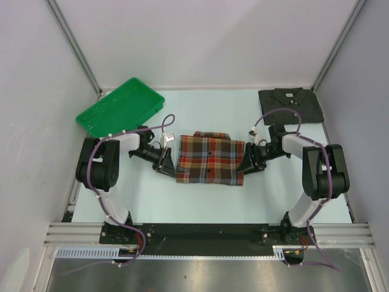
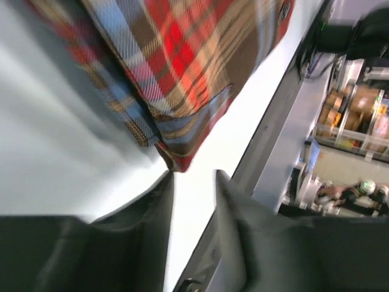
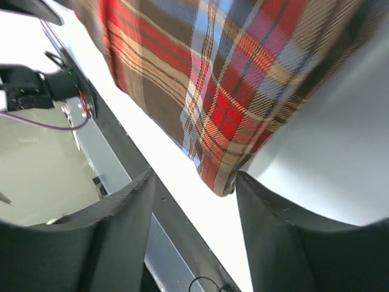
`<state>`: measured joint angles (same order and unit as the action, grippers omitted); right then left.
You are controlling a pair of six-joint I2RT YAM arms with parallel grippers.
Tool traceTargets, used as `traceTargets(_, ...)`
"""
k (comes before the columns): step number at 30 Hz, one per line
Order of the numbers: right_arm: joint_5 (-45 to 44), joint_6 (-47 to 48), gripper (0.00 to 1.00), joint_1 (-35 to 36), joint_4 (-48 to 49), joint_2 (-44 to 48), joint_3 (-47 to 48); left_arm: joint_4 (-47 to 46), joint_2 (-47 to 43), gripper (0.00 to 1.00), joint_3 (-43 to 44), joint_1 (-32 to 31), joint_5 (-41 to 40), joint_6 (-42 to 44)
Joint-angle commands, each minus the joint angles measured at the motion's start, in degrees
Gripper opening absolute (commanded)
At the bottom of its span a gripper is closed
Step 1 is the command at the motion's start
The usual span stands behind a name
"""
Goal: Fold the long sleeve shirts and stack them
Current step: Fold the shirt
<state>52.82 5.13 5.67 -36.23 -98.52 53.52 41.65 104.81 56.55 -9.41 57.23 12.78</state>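
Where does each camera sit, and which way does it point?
Top: above and behind the arms, looking down on the table, plaid shirt, grey shirt, green tray; both arms show.
Left wrist: on the left arm, facing a plaid shirt corner; left claw shows.
Right wrist: on the right arm, facing another corner; right claw shows.
Both wrist views share the plaid shirt.

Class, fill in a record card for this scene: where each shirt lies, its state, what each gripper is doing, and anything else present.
plaid shirt: folded, flat, middle of table
grey shirt: folded, far right corner
stacked: no, shirts lie apart
left gripper: open, at plaid shirt's left edge, holding nothing
right gripper: open, at its right edge, holding nothing
green tray: far left corner
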Motion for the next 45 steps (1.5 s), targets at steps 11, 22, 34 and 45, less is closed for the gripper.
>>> traceTargets(11,-6.1,8.6,0.63,-6.1,1.3,-10.8,28.5,-0.6,9.3,0.67,34.8,2.7,-7.8,6.2)
traceTargets(22,-5.4,16.7,0.65,-1.5,-1.2,-19.8,35.4,0.4,17.7,0.68,43.1,-1.3,-10.3,12.0)
traceTargets(34,-5.4,19.1,0.43,-0.2,-1.6,-20.1,33.5,1.7,17.7,0.47,39.5,-2.9,-7.1,12.9)
traceTargets(45,-2.5,17.2,0.00,-0.4,-1.5,-12.1,32.1,5.9,12.1,0.00,38.5,-1.7,-4.4,14.0)
